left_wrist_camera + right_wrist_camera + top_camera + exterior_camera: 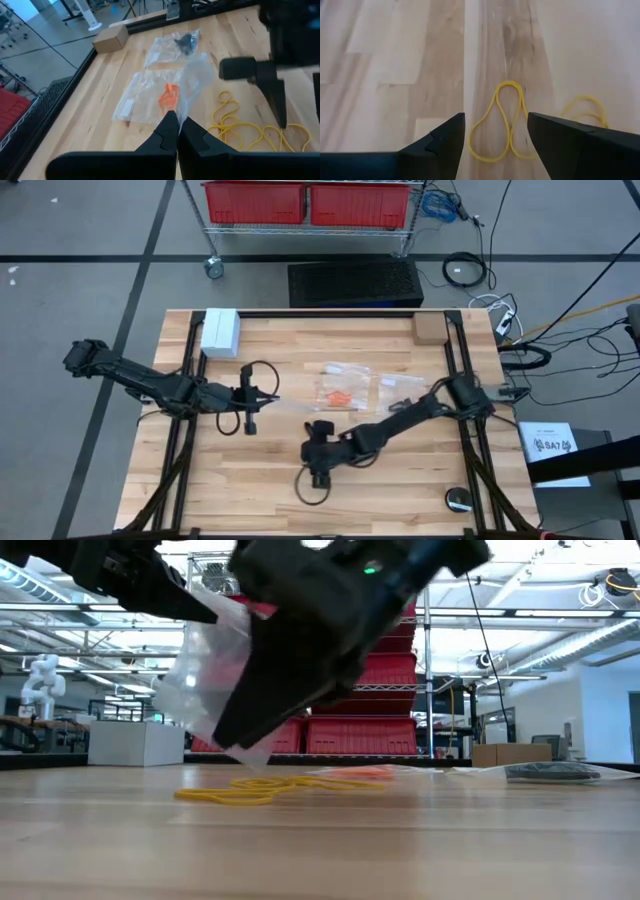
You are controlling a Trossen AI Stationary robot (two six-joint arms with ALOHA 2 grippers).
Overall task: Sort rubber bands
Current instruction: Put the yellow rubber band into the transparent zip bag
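Wooden table, mid-sort: orange rubber bands sit bagged, yellow rubber bands lie loose. Right pincer hovers wide over them; left pincer grips a clear bag. Yellow ones likely remain to bag.

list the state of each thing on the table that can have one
left end effector: shut on clear bag, held off the table
clear bag: pinched at one edge, hanging
right end effector: open, above yellow rubber bands
yellow rubber bands: loose on the wood, not held
bag with orange bands: lying flat
bag with black bands: lying flat
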